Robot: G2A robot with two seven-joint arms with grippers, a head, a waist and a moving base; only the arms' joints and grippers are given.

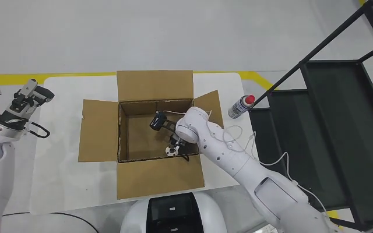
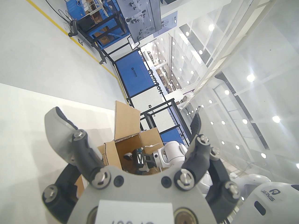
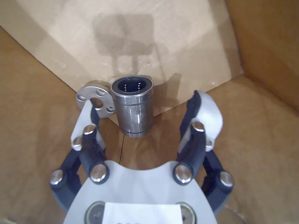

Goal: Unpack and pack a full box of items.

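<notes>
1. Your box (image 1: 131,137) sits open on the table (image 1: 64,175) with all four flaps folded out.
2. The right arm (image 1: 227,154) reaches down inside it, close to the wall nearest the robot. The right jaws are spread wide and hold nothing. A steel sleeve (image 3: 133,108) sits between them, untouched.
3. A flanged metal disc (image 3: 97,99) rests against the sleeve, just beside one fingertip. From this angle you cannot tell whether the sleeve stands upright or leans on the cardboard.
4. The left arm (image 1: 17,116) hangs by the table's left edge, well apart from the box. The left jaws are also wide open and empty.
5. A spray can (image 1: 240,107) sits on the table just beyond the box's right flap.
6. Progress, as a judgement: only these two metal parts show in the box, and one item sits outside it. Either unpacking is nearly finished or packing has barely begun. The sleeve looks like the part in hand.
</notes>
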